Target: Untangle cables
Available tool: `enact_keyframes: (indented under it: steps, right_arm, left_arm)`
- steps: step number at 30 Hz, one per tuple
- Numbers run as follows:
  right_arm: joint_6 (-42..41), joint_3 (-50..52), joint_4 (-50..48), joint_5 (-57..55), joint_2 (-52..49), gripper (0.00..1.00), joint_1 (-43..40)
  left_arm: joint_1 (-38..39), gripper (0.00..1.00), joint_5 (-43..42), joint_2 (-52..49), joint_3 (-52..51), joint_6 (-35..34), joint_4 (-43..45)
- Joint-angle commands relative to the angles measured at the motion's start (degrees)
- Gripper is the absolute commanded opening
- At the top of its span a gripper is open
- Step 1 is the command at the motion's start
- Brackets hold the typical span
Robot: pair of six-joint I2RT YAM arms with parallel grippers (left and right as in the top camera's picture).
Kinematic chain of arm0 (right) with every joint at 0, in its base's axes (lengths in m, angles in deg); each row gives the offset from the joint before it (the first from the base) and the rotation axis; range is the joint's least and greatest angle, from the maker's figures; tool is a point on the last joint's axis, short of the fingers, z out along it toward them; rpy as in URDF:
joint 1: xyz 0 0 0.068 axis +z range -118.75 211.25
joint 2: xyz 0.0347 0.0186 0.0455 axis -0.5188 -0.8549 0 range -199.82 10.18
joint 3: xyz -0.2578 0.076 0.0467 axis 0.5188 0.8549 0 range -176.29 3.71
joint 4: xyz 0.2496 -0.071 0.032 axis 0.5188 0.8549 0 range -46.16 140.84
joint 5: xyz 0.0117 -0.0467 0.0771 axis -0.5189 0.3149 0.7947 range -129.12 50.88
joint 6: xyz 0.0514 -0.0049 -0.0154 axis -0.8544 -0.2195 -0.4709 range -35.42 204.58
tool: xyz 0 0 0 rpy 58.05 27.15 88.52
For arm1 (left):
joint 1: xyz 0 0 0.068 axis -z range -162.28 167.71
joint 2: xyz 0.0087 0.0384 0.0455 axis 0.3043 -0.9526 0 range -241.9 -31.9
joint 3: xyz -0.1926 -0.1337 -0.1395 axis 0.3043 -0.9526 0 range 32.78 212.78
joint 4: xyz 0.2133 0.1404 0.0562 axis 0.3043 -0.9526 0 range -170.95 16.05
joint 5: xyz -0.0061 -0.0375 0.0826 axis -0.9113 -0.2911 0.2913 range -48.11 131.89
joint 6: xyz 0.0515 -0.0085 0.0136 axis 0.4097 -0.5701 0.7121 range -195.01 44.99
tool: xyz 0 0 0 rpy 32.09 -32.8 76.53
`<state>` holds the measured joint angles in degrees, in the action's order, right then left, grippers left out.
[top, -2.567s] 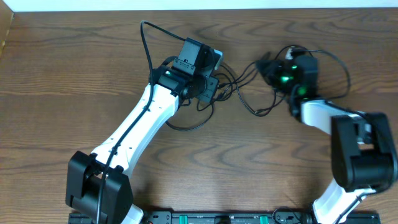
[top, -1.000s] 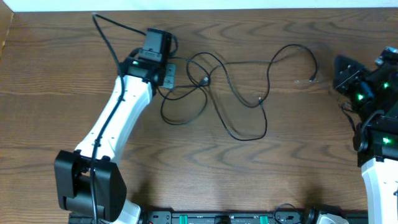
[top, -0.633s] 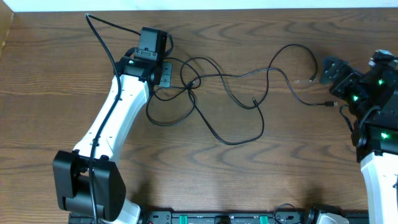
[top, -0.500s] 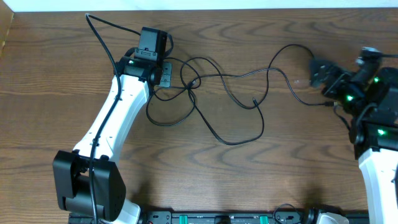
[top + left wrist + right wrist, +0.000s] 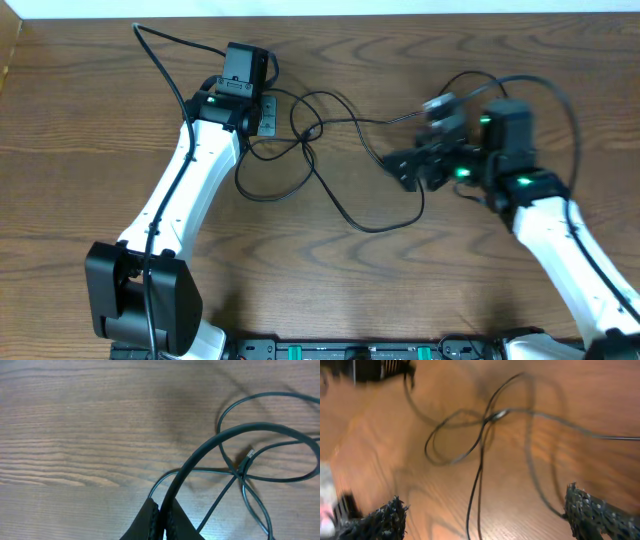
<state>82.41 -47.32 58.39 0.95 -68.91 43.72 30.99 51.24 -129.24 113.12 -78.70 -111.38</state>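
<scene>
Starting with the cables: thin and black, lying in the middle of the bench, between the two arms. Not pulled apart yet. Looping over each other, with a round loop on the left side and a long curve sagging toward the front edge. Seen from the left wrist, crossing at one spot right by a small plug tip, so likely a knot or at least a twist there. Seen from the right wrist, the same sort of crossing in the cables, but blurry, so hard to tell how tight.

Moving out to the left pincer: pressed together, pinching one black cord at the left end of the heap. Up close, fingers squeezed on that cord, with the cord curving up and away from them.

Then the right pincer: spread wide, holding nothing, hanging over the right part of the cables. Easy to see from its own camera, with a big gap between the two sides.

As a guess, only partly done. Flat enough to pick out each loop, but crossings left to undo. Left to do: grab a strand on the right, pull away from the pinched end, and slide the loops free until no cord lies over another. No white cord to be seen here
</scene>
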Motion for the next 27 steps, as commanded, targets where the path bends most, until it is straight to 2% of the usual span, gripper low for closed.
enact_keyframes:
  steps: [1,12,20,27]
  right_arm:
    - [7.1,-0.2,0.1,-4.4,-4.2,0.99,5.9]
    - [7.6,-0.2,-1.7,-13.1,-16.0,0.99,18.1]
    - [7.6,-0.2,-3.1,-19.4,-18.3,0.99,24.7]
    - [7.3,-0.2,-8.8,-22.0,-23.6,0.99,28.1]
  left_arm:
    - [-0.3,0.08,0.2,-0.7,0.5,-3.0,0.8]
    - [-1.8,0.08,0.8,-0.7,0.5,-10.6,4.8]
    - [-2.3,0.08,0.7,-0.7,0.5,-10.6,4.9]
    - [-2.3,0.08,0.1,-0.7,0.5,-10.6,4.7]
